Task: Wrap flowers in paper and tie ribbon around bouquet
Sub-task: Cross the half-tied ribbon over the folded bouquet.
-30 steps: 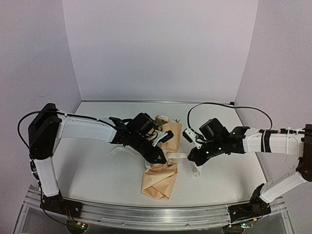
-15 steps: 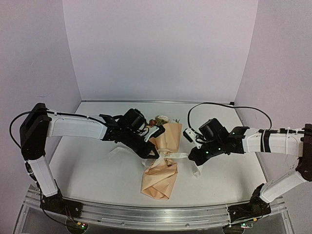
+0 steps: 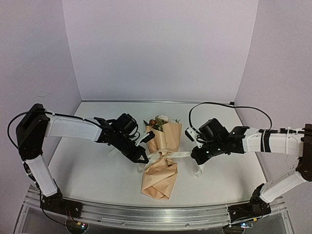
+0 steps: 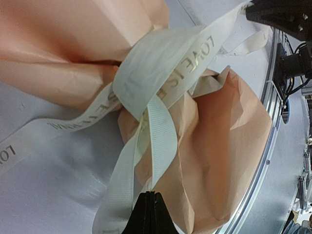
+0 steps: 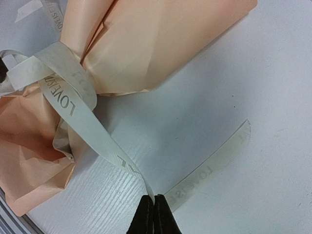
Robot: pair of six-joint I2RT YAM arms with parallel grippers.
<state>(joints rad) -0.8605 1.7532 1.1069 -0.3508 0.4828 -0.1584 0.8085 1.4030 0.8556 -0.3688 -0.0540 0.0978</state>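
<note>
Lying on the surface (image 3: pixel 97 170), the bouquet (image 3: pixel 161 180) has the ribbon (image 4: pixel 156 73) crossed around its narrow waist; the left tool (image 4: pixel 151 195) is clamped on one ribbon strand, the right tool (image 5: pixel 150 199) on another, at opposite sides.

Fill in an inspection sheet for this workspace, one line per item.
Surface: white table, bouquet lying at its middle.
Job's things: flowers wrapped in paper; ribbon crossed around the waist, ends trailing to both sides.
Clutter: nothing seen.
Grippers: left pincer shut on a ribbon strand; right pincer shut on another strand.
Cables: black cable loops above the right arm; second cable at the left shoulder.
Surroundings: plain pale walls; metal rail at the near edge.
</note>
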